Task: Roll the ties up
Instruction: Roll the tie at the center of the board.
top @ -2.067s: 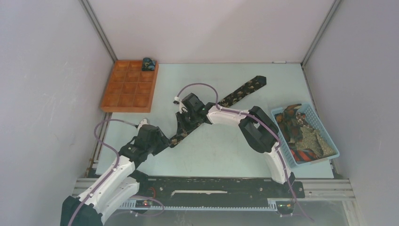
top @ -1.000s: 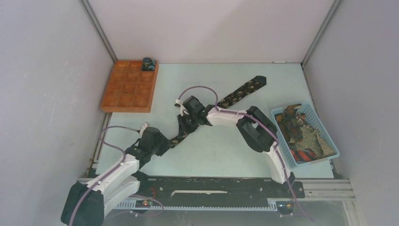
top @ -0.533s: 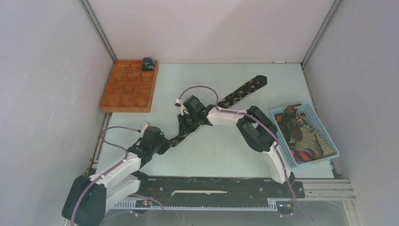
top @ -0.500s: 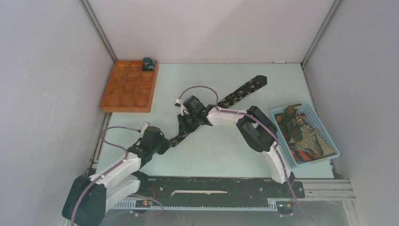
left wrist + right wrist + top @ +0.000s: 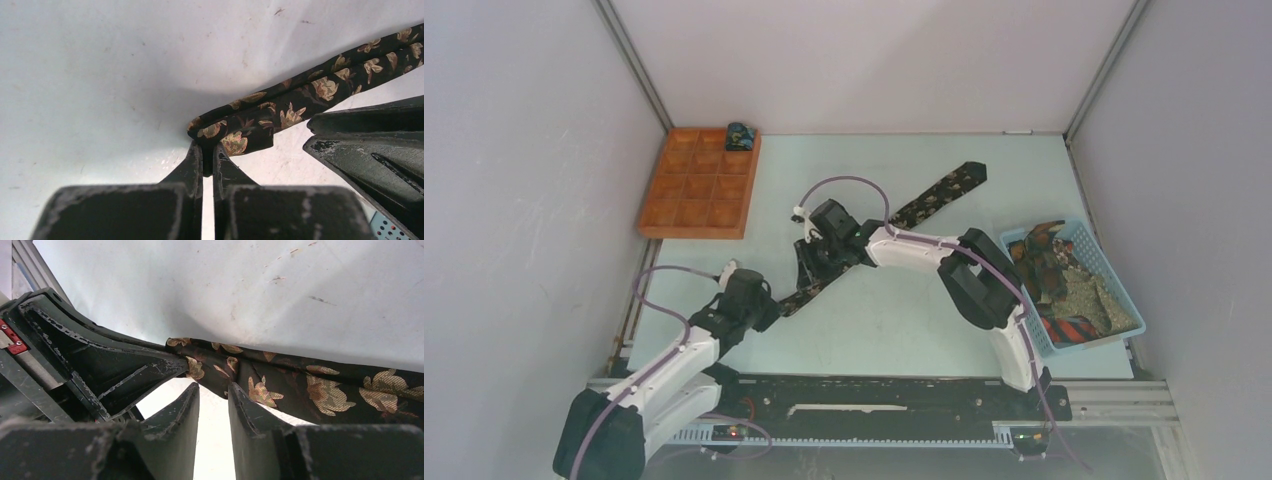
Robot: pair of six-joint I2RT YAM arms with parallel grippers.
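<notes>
– Where is the black leaf-patterned tie?
– It lies diagonally across the table — narrow end near the arms, wide end far right.
– And the grippers?
– The left gripper is pinched tight on the tie's folded narrow tip. The right gripper, just beside it, has its fingers parted and holds nothing.

You have the tray at the table's far left with a rolled tie in its far-right corner compartment, the basket of heaped ties at the right edge, and between them the laid-out tie running diagonally from near-left to far-right, its near end at the left gripper, the right gripper just beyond.
</notes>
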